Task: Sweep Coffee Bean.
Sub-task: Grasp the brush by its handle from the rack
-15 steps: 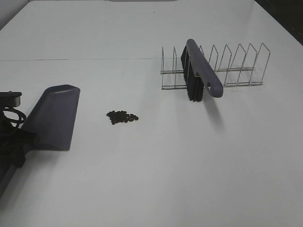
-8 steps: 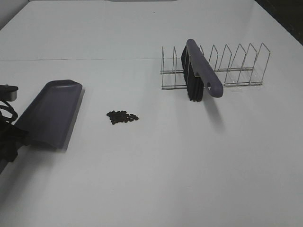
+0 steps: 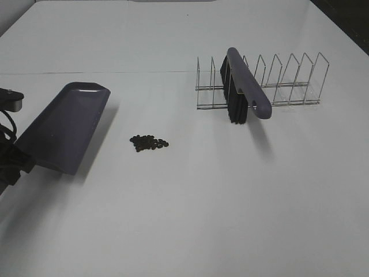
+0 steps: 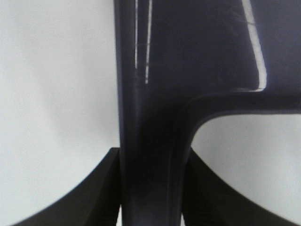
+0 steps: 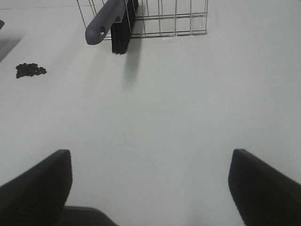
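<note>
A small heap of dark coffee beans (image 3: 149, 142) lies on the white table left of centre; it also shows in the right wrist view (image 5: 30, 70). My left gripper (image 3: 14, 164) is shut on the handle of the purple-grey dustpan (image 3: 66, 127), held tilted above the table left of the beans; the left wrist view shows the handle (image 4: 150, 155) between the fingers (image 4: 101, 188). The purple-grey brush (image 3: 245, 86) with black bristles rests in the wire rack (image 3: 288, 81). My right gripper (image 5: 150, 188) is open and empty over bare table, out of the high view.
The wire rack stands at the back right, with the brush handle (image 5: 106, 21) sticking out toward the front. A seam (image 3: 92, 73) runs across the table behind the dustpan.
My left gripper has lifted the dustpan off the table and tipped its mouth up and away. The beans, brush and rack have not moved.
</note>
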Available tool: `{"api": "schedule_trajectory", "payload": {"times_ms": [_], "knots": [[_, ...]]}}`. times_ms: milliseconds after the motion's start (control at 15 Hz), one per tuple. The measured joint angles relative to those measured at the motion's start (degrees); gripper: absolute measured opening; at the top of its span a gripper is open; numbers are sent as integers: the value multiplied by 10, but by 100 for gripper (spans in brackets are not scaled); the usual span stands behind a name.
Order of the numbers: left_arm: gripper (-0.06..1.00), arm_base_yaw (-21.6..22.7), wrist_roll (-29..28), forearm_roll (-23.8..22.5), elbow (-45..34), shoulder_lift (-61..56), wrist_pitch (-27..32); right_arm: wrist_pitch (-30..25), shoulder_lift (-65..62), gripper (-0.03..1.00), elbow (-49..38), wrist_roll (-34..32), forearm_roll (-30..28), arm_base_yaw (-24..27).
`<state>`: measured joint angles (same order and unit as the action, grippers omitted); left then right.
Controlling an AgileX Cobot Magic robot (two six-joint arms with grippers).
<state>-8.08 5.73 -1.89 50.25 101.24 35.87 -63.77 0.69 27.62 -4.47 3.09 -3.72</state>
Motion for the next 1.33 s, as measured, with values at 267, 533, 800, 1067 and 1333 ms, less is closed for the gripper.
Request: {"api": "schedule_trajectory", "payload": {"times_ms": [267, 533, 800, 1067, 1333], "knots": [[33, -32, -15, -11, 0, 1, 1, -1, 120, 77, 88, -9, -19, 0], [33, -32, -24, -32, 0, 2, 11, 0, 315, 77, 244, -2, -56, 0], [33, -32, -26, -33, 0, 2, 17, -50, 528, 77, 403, 25, -57, 0], [33, -32, -26, -33, 0, 2, 17, -60, 693, 77, 488, 37, -57, 0], [33, -32, -26, -33, 0, 18, 13, -62, 818, 77, 558, 42, -37, 0]]}}
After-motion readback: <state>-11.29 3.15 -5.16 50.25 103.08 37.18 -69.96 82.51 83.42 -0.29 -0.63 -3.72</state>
